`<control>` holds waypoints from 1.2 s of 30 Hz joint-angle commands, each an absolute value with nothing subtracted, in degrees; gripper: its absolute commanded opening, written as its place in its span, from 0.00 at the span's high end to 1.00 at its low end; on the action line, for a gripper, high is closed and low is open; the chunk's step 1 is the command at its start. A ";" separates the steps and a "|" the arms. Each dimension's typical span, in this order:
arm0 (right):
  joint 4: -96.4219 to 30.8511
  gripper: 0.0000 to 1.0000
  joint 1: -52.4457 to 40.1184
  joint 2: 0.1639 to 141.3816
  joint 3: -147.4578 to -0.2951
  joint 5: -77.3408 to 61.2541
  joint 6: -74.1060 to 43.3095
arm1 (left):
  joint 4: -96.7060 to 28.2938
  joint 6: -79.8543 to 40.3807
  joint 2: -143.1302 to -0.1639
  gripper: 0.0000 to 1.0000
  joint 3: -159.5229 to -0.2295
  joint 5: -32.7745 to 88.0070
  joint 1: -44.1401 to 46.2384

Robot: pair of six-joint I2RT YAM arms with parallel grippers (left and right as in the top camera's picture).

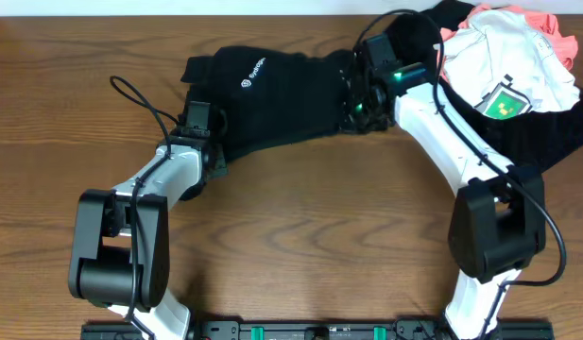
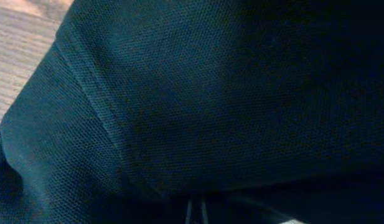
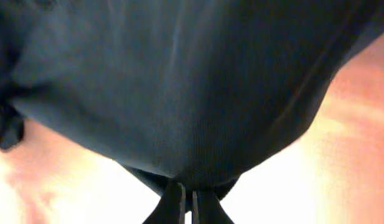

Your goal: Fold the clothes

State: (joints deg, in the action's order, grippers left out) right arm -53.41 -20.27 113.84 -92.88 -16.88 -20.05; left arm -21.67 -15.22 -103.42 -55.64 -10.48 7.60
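Grip, left: the left gripper (image 2: 195, 213) has its fingers pressed together, pinching dark knit cloth that fills almost the whole wrist view.
Grip, right: the right gripper (image 3: 187, 204) is likewise clamped thin on a hanging fold of the same dark cloth.
Held thing: the black shirt (image 1: 282, 90) lies rumpled at the table's far centre, stretched between the two grippers, with its white logo (image 1: 246, 83) facing up.
Left arm (image 1: 163, 179): it is bent at the elbow, and the forearm slants up and right to the shirt's near-left corner.
Right arm (image 1: 442, 137): the forearm slants up and left to the shirt's right end, and a green light (image 1: 397, 76) shows at the wrist.
Other clothes: a white garment (image 1: 480, 57) with green print, a coral-pink garment (image 1: 560, 21) and more black cloth (image 1: 556, 142) are heaped at the far right.
Surface: the wooden table (image 1: 310, 217) carries all of it.
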 commanded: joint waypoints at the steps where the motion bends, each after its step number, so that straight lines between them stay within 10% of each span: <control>1: -57.49 0.99 -20.16 111.85 -92.92 -17.61 -21.43 | -23.97 -15.79 -104.79 0.94 -53.47 -9.45 7.07; 23: -75.55 0.99 -23.05 110.93 -92.92 -16.05 -17.96 | -31.86 -20.58 -89.36 0.94 -53.47 -9.72 7.07; 24: -75.22 0.80 -23.31 110.45 -92.95 -15.22 -17.96 | -31.27 -20.08 -87.15 0.94 -53.47 -9.72 7.07; 25: -74.96 0.21 -23.46 109.65 -92.99 -14.63 -17.96 | -30.63 -19.66 -85.12 0.94 -53.47 -9.72 7.07; 26: -74.59 0.01 -23.57 108.92 -93.01 -14.37 -17.98 | -29.91 -19.27 -83.20 0.94 -53.47 -9.72 7.07; 36: -63.33 0.01 -23.64 98.94 -93.01 -7.27 -19.59 | -22.44 -11.57 -80.55 0.94 -53.47 -9.39 7.07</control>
